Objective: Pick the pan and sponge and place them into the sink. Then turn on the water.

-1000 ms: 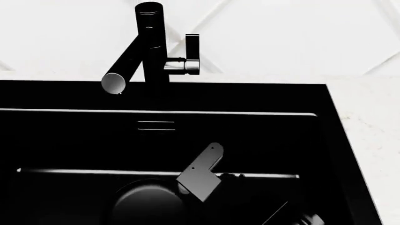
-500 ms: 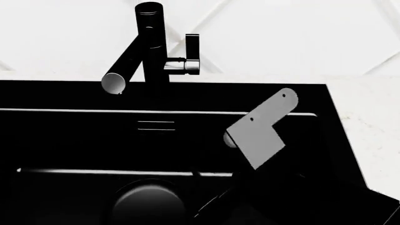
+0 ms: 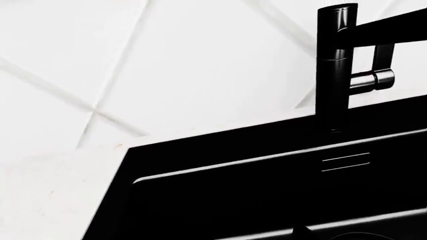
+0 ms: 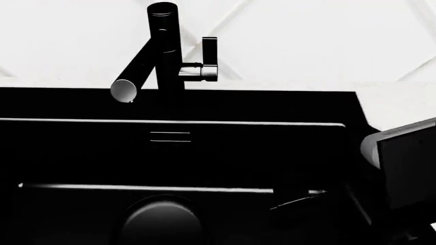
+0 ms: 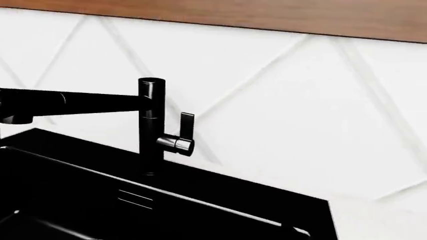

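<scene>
The sink (image 4: 204, 122) is a deep black basin that fills most of the head view and also shows in both wrist views (image 3: 233, 165) (image 5: 67, 165). Its black faucet (image 4: 163, 46) stands behind it, the spout (image 4: 124, 90) angled left with no water at it, the lever (image 4: 209, 53) upright. A round dark shape (image 4: 162, 222) lies on the basin floor; I cannot tell if it is the pan or the drain. The sponge is out of view. My right arm's grey bracket (image 4: 405, 163) hangs at the sink's right rim. Both grippers' jaws are lost against the black.
A white diamond-tiled wall (image 4: 307, 41) backs the faucet. White countertop runs right of the sink (image 4: 402, 102) and left of it (image 3: 53, 190). A wooden strip (image 5: 267, 15) crosses above the wall. A slotted overflow (image 4: 170, 137) sits in the back wall of the basin.
My right arm's grey bracket has risen from beside the round shape in the basin and swung right, now at the right edge of the head view. The faucet lever has not moved.
</scene>
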